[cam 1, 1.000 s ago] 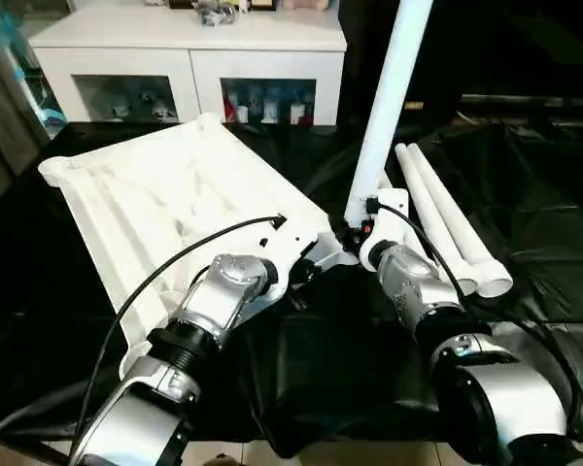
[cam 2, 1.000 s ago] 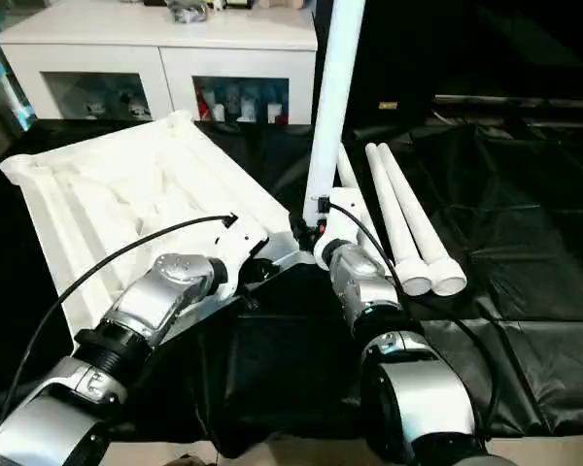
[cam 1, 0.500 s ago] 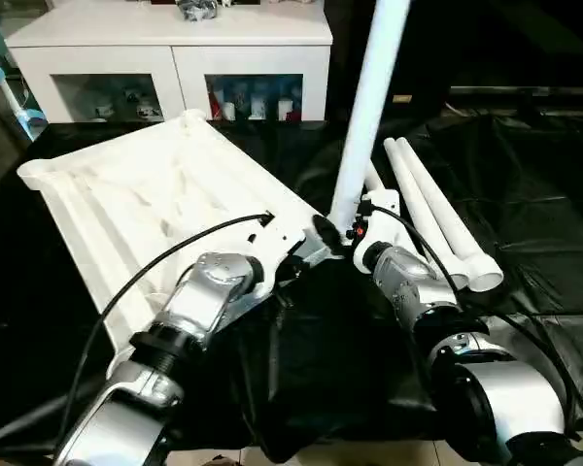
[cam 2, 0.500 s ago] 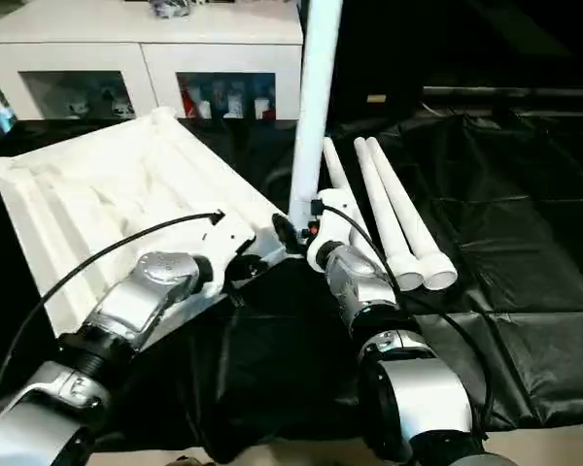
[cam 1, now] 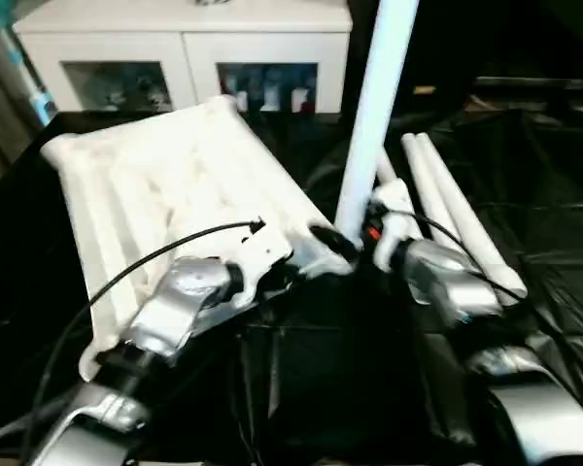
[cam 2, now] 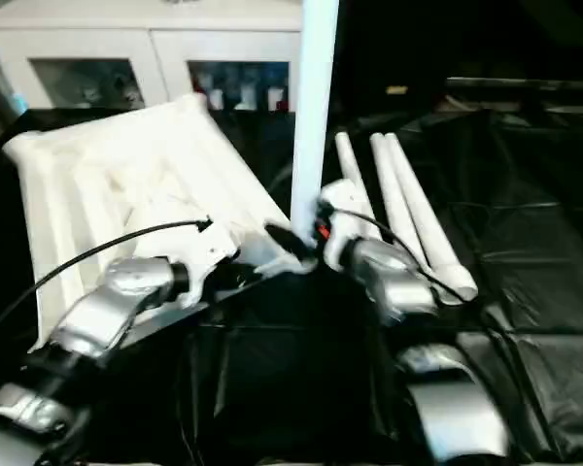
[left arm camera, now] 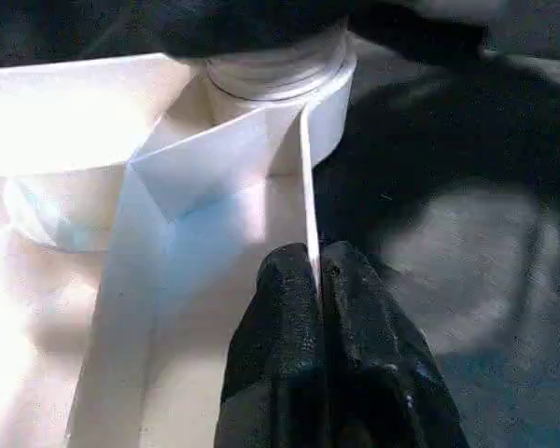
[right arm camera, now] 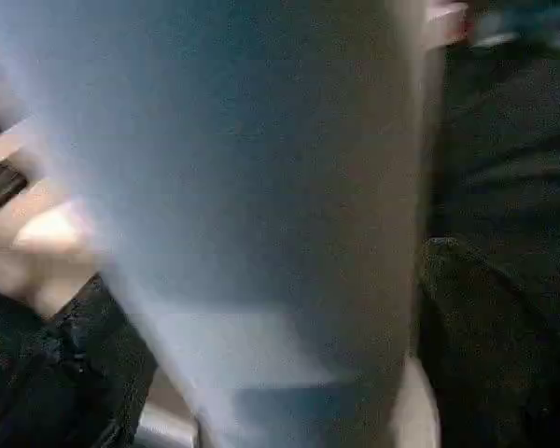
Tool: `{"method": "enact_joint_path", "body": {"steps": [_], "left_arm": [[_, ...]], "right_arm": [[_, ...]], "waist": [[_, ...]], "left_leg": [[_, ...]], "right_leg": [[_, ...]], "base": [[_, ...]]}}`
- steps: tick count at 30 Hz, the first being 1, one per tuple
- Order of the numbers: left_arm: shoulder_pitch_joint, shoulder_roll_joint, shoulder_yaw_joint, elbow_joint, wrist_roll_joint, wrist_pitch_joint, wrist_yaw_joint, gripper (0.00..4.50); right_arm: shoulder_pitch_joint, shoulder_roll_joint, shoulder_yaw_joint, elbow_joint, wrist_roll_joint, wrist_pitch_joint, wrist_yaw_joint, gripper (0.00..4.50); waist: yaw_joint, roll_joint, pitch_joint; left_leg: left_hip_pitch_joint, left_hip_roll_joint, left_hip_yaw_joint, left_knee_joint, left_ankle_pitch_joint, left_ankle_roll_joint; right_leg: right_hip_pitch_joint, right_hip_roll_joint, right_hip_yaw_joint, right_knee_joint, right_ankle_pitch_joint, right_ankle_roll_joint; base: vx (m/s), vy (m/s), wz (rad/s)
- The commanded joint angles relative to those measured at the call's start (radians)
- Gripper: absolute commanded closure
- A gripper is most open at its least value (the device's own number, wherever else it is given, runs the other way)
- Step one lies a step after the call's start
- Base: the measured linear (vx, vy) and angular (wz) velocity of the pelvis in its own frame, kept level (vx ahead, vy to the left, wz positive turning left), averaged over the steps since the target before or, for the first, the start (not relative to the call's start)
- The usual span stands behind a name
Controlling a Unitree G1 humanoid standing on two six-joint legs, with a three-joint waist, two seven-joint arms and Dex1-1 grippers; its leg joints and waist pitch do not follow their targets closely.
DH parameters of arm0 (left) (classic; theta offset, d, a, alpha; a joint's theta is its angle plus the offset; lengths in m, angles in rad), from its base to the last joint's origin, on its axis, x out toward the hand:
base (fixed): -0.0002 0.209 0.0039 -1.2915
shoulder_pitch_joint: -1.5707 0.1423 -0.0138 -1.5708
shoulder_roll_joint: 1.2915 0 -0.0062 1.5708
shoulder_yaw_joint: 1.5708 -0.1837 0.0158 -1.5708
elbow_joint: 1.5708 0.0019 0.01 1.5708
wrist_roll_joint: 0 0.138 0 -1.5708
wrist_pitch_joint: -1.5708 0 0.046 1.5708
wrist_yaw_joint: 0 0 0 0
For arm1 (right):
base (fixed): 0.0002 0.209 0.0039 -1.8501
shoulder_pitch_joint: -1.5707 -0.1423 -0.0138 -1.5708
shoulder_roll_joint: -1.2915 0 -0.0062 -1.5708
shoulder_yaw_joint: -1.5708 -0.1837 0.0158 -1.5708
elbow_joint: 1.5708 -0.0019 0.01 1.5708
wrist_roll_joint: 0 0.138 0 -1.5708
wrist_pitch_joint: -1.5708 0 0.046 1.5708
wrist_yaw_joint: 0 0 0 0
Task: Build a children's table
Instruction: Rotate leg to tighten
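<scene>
A: Tabletop (cam 1: pixel 165 184) position? 
B: Upside down, ribbed underside up, upper left of the head view, on black sheeting (cam 1: pixel 554 252). One leg (cam 1: pixel 377 107) upright in the near-right corner socket (left arm camera: pixel 275 70), centre frame, running off the top edge.

A: Left gripper (left arm camera: pixel 319 280)? 
B: Clenched on a thin rib of the tabletop just beside that socket; black fingers (left arm camera: pixel 280 327) pressed together either side of the rib.

A: Right gripper (right arm camera: pixel 271 308)? 
B: At the base of the upright leg, a finger (right arm camera: pixel 476 317) on each side of the tube. Released, not pinching.

A: Other legs? 
B: Spare legs (cam 1: pixel 457 218) flat, side by side, right of centre. White cabinet (cam 1: pixel 185 49) along top edge.
</scene>
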Motion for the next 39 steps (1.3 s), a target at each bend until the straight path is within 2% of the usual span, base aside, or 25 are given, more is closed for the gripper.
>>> {"method": "enact_joint_path", "body": {"steps": [1,3,4,5,6,8,11,14,15,16,21,26,29,31,33,36,38,39], "left_arm": [[0.025,0.001,-0.011,-0.032,-0.045,-0.047,-0.054,4.5],[0.035,0.021,-0.009,-0.043,-0.05,-0.052,-0.084,4.5],[0.035,0.021,-0.009,-0.043,-0.05,-0.052,-0.084,4.5],[0.042,0.036,-0.008,-0.051,-0.054,-0.055,-0.106,4.5],[0.046,0.041,-0.006,-0.056,-0.056,-0.054,-0.115,4.5],[0.051,0.051,-0.003,-0.063,-0.059,-0.054,-0.125,4.5],[0.058,0.067,-0.001,-0.071,-0.065,-0.054,-0.144,4.5],[0.064,0.083,0.0,-0.074,-0.067,-0.058,-0.171,4.5],[0.066,0.088,0.0,-0.074,-0.063,-0.06,-0.175,4.5],[0.066,0.09,0.0,-0.073,-0.062,-0.061,-0.178,4.5],[0.068,0.101,0.005,-0.072,-0.058,-0.063,-0.184,4.5],[0.072,0.102,0.003,-0.079,-0.06,-0.057,-0.182,4.5],[0.074,0.103,0.003,-0.081,-0.061,-0.055,-0.183,4.5],[0.075,0.104,0.003,-0.083,-0.061,-0.053,-0.184,4.5],[0.078,0.102,0.006,-0.085,-0.064,-0.048,-0.18,4.5],[0.076,0.093,0.015,-0.081,-0.063,-0.032,-0.153,4.5],[0.06,0.077,0.023,-0.056,-0.046,-0.013,-0.103,4.5],[0.039,0.055,0.034,-0.024,-0.032,0.003,-0.048,4.5]], "right_arm": [[0.023,-0.028,0.026,-0.063,0.0,0.026,0.064,0.09],[0.053,-0.057,0.04,-0.113,0.007,0.05,0.111,0.09],[0.053,-0.057,0.04,-0.113,0.007,0.05,0.111,0.09],[0.069,-0.073,0.046,-0.141,0.009,0.06,0.137,0.09],[0.076,-0.08,0.048,-0.153,0.009,0.061,0.148,0.09],[0.091,-0.094,0.054,-0.181,0.013,0.07,0.173,0.09],[0.111,-0.117,0.063,-0.22,0.027,0.083,0.223,0.09],[0.126,-0.142,0.076,-0.248,0.028,0.086,0.263,0.09],[0.129,-0.148,0.081,-0.253,0.023,0.079,0.271,0.09],[0.13,-0.151,0.084,-0.253,0.019,0.076,0.274,0.09],[0.126,-0.146,0.097,-0.24,-0.002,0.071,0.268,0.54],[0.13,-0.14,0.123,-0.239,-0.015,0.062,0.269,0.99],[0.132,-0.139,0.125,-0.237,-0.017,0.06,0.269,1.08],[0.135,-0.138,0.126,-0.238,-0.018,0.061,0.271,1.39],[0.142,-0.131,0.125,-0.237,-0.015,0.071,0.263,1.48],[0.149,-0.108,0.112,-0.206,-0.009,0.091,0.211,1.69],[0.142,-0.076,0.088,-0.16,0.0,0.106,0.144,1.76],[0.132,-0.048,0.074,-0.112,-0.012,0.096,0.067,1.77]], "waist": [[0.001,-0.012,-0.082],[0.0,-0.011,-0.074],[-0.002,-0.013,-0.072],[-0.002,-0.013,-0.071],[-0.002,-0.013,-0.071],[-0.004,-0.016,-0.07],[-0.003,-0.015,-0.072],[-0.003,-0.015,-0.074],[-0.004,-0.022,-0.075],[-0.001,-0.018,-0.077],[-0.002,-0.022,-0.08],[-0.002,-0.021,-0.078],[-0.003,-0.021,-0.077],[-0.003,-0.02,-0.076],[-0.003,-0.02,-0.074],[-0.004,-0.02,-0.074],[-0.01,-0.021,-0.07],[-0.012,-0.021,-0.069]], "left_leg": [[0.013,0.047,-0.007,-0.049,-0.08,0.142],[0.017,0.049,-0.007,-0.056,-0.17,0.095],[0.017,0.049,-0.007,-0.058,-0.192,0.082],[0.023,0.049,-0.005,-0.06,-0.222,0.06],[0.027,0.05,-0.004,-0.061,-0.234,0.045],[0.023,0.05,-0.006,-0.063,-0.231,0.036],[0.024,0.049,-0.004,-0.062,-0.225,0.038],[0.019,0.049,-0.006,-0.061,-0.203,0.043],[0.022,0.049,-0.003,-0.059,-0.194,0.048],[0.023,0.049,-0.003,-0.056,-0.181,0.052],[0.018,0.047,-0.002,-0.051,-0.136,0.071],[0.019,0.047,-0.001,-0.051,-0.142,0.073],[0.019,0.048,-0.002,-0.051,-0.15,0.069],[0.019,0.048,-0.002,-0.052,-0.156,0.067],[0.02,0.047,-0.002,-0.053,-0.16,0.067],[0.019,0.047,-0.003,-0.053,-0.154,0.068],[0.019,0.046,-0.002,-0.055,-0.173,0.061],[0.021,0.045,-0.004,-0.057,-0.193,0.048]], "right_leg": [[0.065,-0.059,0.051,-0.047,-0.024,-0.274],[0.061,-0.06,0.053,-0.063,-0.164,-0.242],[0.062,-0.061,0.053,-0.067,-0.202,-0.232],[0.058,-0.062,0.055,-0.075,-0.264,-0.211],[0.055,-0.063,0.057,-0.079,-0.296,-0.198],[0.057,-0.061,0.056,-0.079,-0.313,-0.183],[0.055,-0.059,0.057,-0.078,-0.307,-0.176],[0.058,-0.059,0.056,-0.072,-0.277,-0.182],[0.055,-0.058,0.057,-0.073,-0.265,-0.187],[0.055,-0.059,0.058,-0.069,-0.245,-0.196],[0.059,-0.057,0.057,-0.059,-0.181,-0.215],[0.058,-0.057,0.056,-0.06,-0.193,-0.214],[0.058,-0.058,0.057,-0.061,-0.2,-0.212],[0.057,-0.057,0.057,-0.061,-0.204,-0.211],[0.057,-0.058,0.058,-0.062,-0.207,-0.21],[0.057,-0.057,0.058,-0.06,-0.2,-0.211],[0.055,-0.057,0.059,-0.065,-0.225,-0.21],[0.056,-0.058,0.058,-0.07,-0.264,-0.198]], "base": [[0.0,0.0,0.0],[0.0,0.0,0.0],[0.0,0.0,0.0],[0.0,0.0,0.0],[0.0,0.0,0.0],[0.0,0.0,0.0],[0.0,0.0,0.0],[0.0,0.0,0.0],[0.0,0.0,0.0],[0.0,0.0,0.0],[0.0,0.0,0.0],[0.0,0.0,0.0],[0.0,0.0,0.0],[0.0,0.0,0.0],[0.0,0.0,0.0],[0.0,0.0,0.0],[0.0,0.0,0.0],[0.0,0.0,0.0]]}}
